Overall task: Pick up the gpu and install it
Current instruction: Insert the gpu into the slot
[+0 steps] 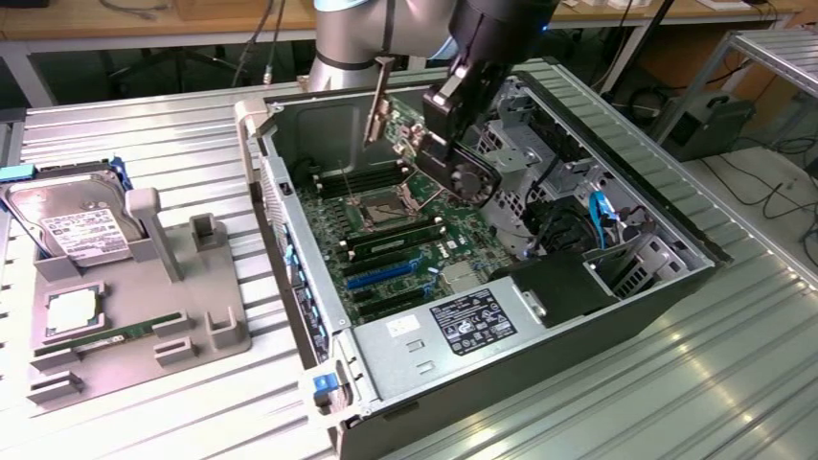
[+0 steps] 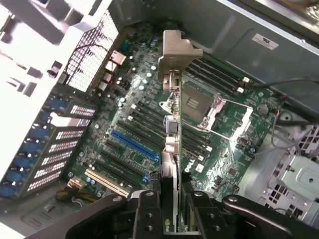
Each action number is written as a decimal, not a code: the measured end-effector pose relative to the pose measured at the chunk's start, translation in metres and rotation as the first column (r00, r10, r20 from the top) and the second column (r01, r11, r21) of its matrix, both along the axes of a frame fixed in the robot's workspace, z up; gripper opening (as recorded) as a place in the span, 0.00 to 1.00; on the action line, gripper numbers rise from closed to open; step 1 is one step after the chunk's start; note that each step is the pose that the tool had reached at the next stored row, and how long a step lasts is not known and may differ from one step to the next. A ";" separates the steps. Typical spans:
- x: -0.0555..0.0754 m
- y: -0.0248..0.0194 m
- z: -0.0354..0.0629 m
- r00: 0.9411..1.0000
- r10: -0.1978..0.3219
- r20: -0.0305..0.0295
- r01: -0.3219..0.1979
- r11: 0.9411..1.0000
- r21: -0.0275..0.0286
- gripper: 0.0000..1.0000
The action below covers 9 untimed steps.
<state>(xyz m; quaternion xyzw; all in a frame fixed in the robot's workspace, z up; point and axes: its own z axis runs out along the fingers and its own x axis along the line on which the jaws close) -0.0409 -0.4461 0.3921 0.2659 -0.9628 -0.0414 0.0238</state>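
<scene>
1. Open computer case [image 1: 275, 192] lying on its side on a ribbed metal bench [image 1: 153, 134], side panel off, motherboard [image 1: 397, 249] turned upward for access.
2. Robot arm reaching down over the case from its far side, hand [image 1: 442, 125] hanging above the case's middle.
3. Hand mostly closed, two fingers [image 2: 147, 216] pressed against opposite faces of the gpu [image 2: 172, 144]. Grip taken near the card's middle, likely to leave the rest of the card free to go down into the case.
4. Gpu held on edge, apparently clear of the motherboard, above the case's processor socket [image 1: 383, 206]. Not seated in any slot.
5. Silvery bracket [image 2: 175, 52] at the card's end farthest from the hand.
6. Blue expansion slot [image 2: 134, 144] on the case's floor, just beside the line of the card, unfilled. Edge-on hold probably meant to suit such a slot.
7. Outside the case, on the exterior view's left, a grey parts holder [image 1: 192, 316] with a hard drive [image 1: 77, 230] standing in it, untouched.
</scene>
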 end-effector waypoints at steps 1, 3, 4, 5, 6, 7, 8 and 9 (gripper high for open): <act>0.000 0.0000 0.0000 1.000 0.019 0.001 -0.019 1.000 0.000 0.26; 0.000 0.0000 -0.0002 0.998 0.066 0.002 -0.066 0.998 0.000 0.26; 0.000 0.0000 -0.0003 0.996 0.085 0.002 -0.085 0.996 0.000 0.26; 0.000 0.0000 -0.0004 0.994 0.113 0.003 -0.113 0.994 0.000 0.26; 0.000 0.0000 -0.0005 0.991 0.130 0.003 -0.130 0.991 0.000 0.26; 0.000 0.0000 -0.0005 0.988 0.156 0.004 -0.156 0.988 0.000 0.26; 0.000 0.0000 -0.0006 0.985 0.174 0.005 -0.174 0.985 0.000 0.26; 0.000 0.0000 -0.0007 0.980 0.197 0.005 -0.197 0.980 -0.001 0.26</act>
